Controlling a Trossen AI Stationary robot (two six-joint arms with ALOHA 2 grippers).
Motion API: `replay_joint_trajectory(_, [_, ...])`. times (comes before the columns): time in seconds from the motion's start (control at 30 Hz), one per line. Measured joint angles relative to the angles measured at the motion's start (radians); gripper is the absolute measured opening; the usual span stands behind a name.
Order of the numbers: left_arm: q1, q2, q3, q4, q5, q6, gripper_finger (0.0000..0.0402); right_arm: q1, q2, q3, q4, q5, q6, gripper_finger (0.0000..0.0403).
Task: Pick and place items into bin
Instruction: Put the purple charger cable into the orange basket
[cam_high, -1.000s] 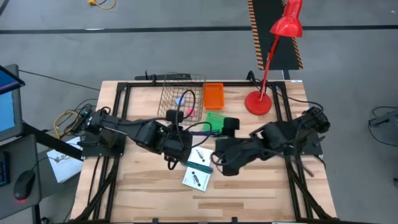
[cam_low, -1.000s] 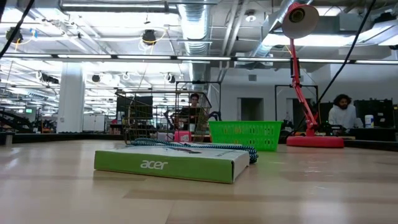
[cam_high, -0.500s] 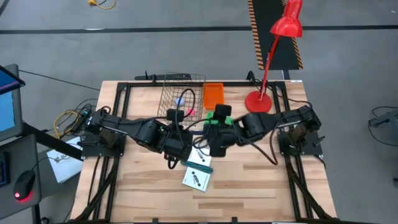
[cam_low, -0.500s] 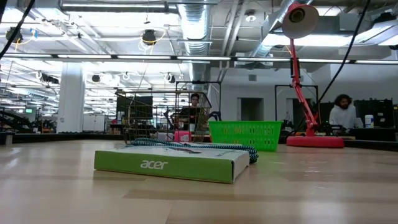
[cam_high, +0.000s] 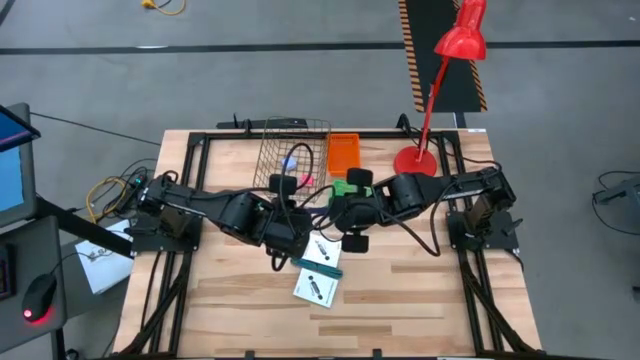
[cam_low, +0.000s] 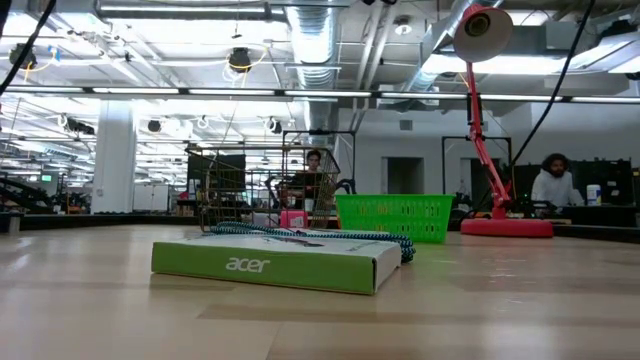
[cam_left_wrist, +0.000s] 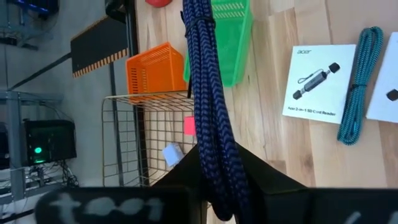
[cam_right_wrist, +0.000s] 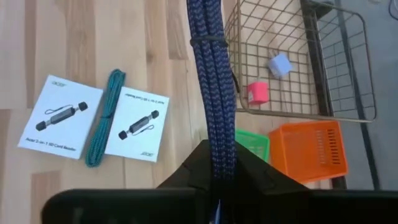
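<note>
The left end effector sits over mid-bench, its fingers together on a dark blue braided cable. The cable runs sideways from it toward the right end effector. Close beside it, the right end effector is clamped on the same cable, so both arms hold one item between them.

Beyond the right end effector, the bin already holds a pink cube and a lilac cube. A green basket and an orange basket stand just beside it.

Lying on the bench beside the end effectors, not yet binned, are a white packet, a teal cable and a second white packet. By my reckoning the job is under halfway: two items in, one in hand, three left.
</note>
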Motion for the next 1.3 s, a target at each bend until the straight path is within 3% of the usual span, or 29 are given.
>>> replay_joint_trajectory(0.23, [0.0,0.0,0.0,0.001,-0.002,-0.001,0.0028,0.003,-0.023,0.001,-0.045,0.002,0.003,0.0026])
replay_joint_trajectory(0.3, [-0.001,-0.006,-0.001,-0.064,0.006,-0.001,0.0027,0.001,-0.039,-0.002,-0.123,0.004,0.002,0.0026])
replay_joint_trajectory(0.47, [-0.002,-0.041,-0.001,-0.038,-0.002,-0.019,0.0028,-0.019,-0.07,0.0,-0.169,0.057,0.029,0.0026])
replay_joint_trajectory(0.63, [-0.001,-0.113,-0.001,-0.025,-0.067,-0.094,0.0028,-0.082,-0.093,0.002,-0.198,0.064,0.018,0.0026])
replay_joint_trajectory(0.9, [-0.001,-0.253,0.0,-0.023,-0.156,-0.248,0.0028,-0.304,-0.059,-0.002,-0.24,0.104,-0.146,0.0026])
replay_joint_trajectory(1.1, [-0.001,-0.339,0.0,-0.02,-0.261,-0.259,0.0029,-0.539,-0.027,-0.001,-0.239,0.085,-0.089,0.0025])
replay_joint_trajectory(1.3, [0.011,-0.394,0.0,-0.019,-0.398,-0.166,0.0029,-0.721,0.032,-0.019,-0.238,-0.115,0.085,0.0025])
